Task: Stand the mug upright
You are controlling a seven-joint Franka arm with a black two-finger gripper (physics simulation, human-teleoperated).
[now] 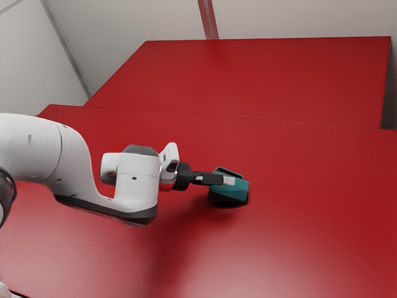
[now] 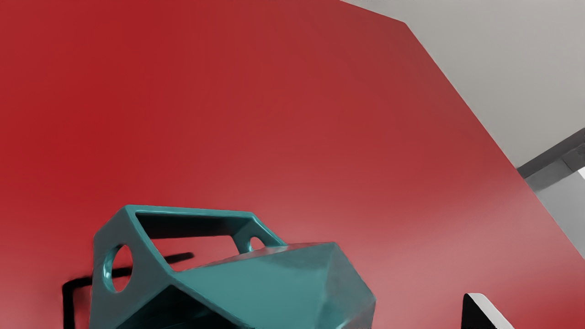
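The mug is lying right at my end — my gripper is overlapping it in the exterior view, coming in low and almost level from the exterior view's left. I am pointing toward the exterior view's right, and the mug's teal body is sitting just at my fingertips, low over the red table. I am holding nothing, as far as I can judge: my jaws are standing wide, and the fingertip that the wrist view is showing is staying clear of the mug's closed end.

The mug is resting tipped over, its mouth not facing up. Its dark hollow is opening toward my hand, and its long axis is running aslant across my grip, from that hollow to the closed end on the side of the fingertip I am seeing. The handle is rising on the far side of the body.

So the righting is turning on that slant, I judge — I am needing a firm grip across the body, then a roll bringing the closed end down; closing askew could be skidding it away.
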